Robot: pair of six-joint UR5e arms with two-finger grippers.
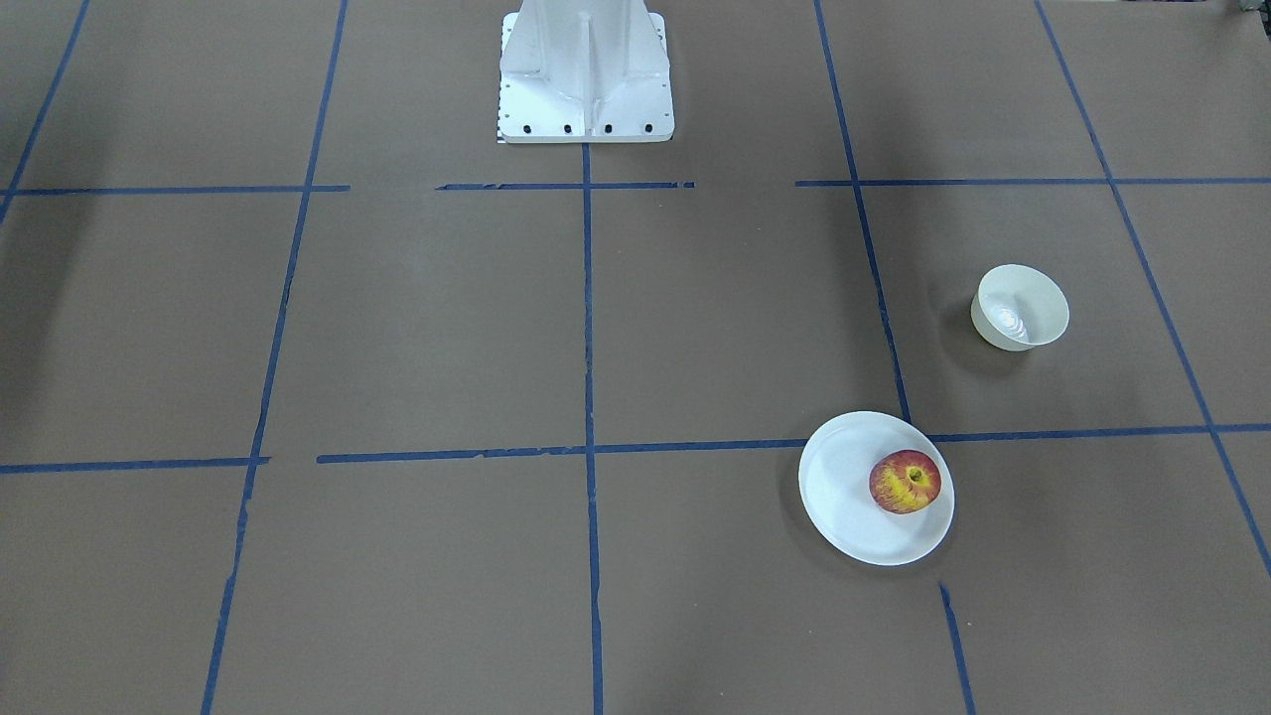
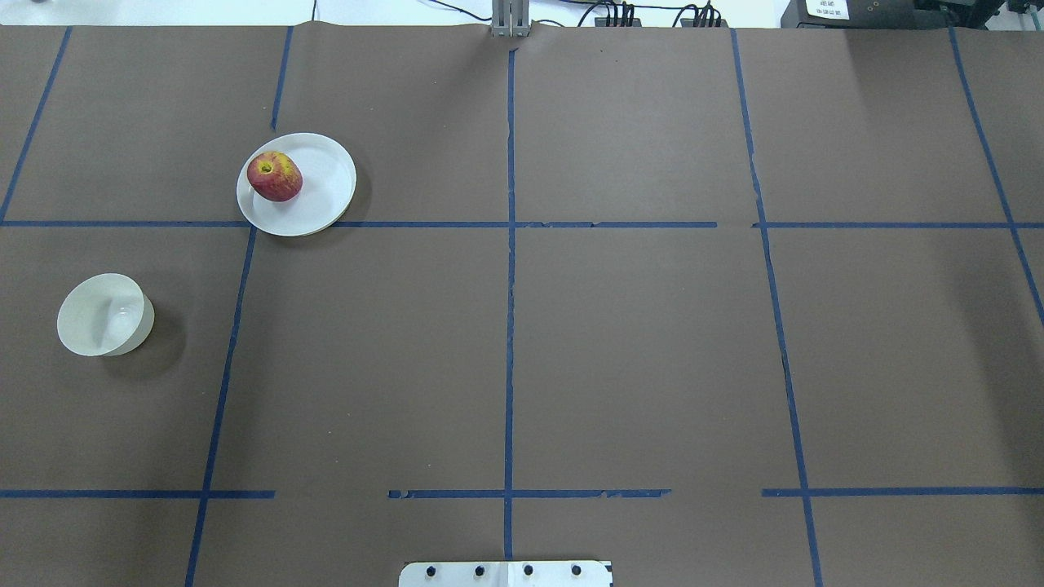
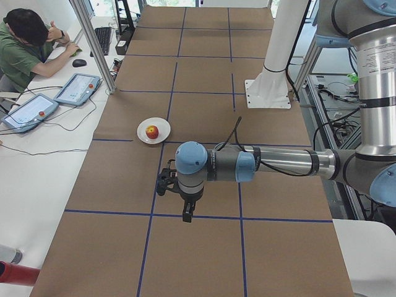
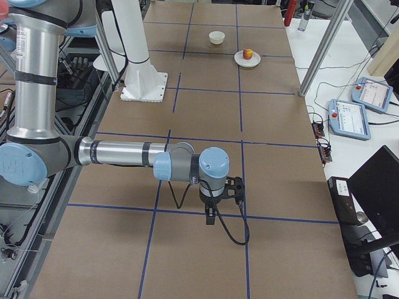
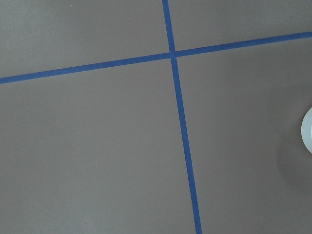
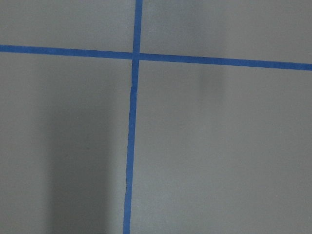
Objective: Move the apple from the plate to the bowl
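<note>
The red-and-yellow apple (image 2: 275,176) lies on the white plate (image 2: 322,183) at the far left of the table, toward the plate's left side. It also shows in the front view (image 1: 905,481) on the plate (image 1: 844,487). The cream-white bowl (image 2: 104,315) stands upright and empty, nearer the robot and further left; it also shows in the front view (image 1: 1020,307). My left gripper (image 3: 166,184) hangs high over the table near the bowl, which the arm hides in that view. My right gripper (image 4: 234,189) hangs far off at the table's other end. I cannot tell whether either is open.
The robot's white pedestal (image 1: 586,74) stands at the table's middle near edge. Blue tape lines grid the brown table cover. A white dish rim (image 5: 308,130) shows at the left wrist view's right edge. A seated person (image 3: 28,46) and teach pendants (image 3: 77,88) are beside the table.
</note>
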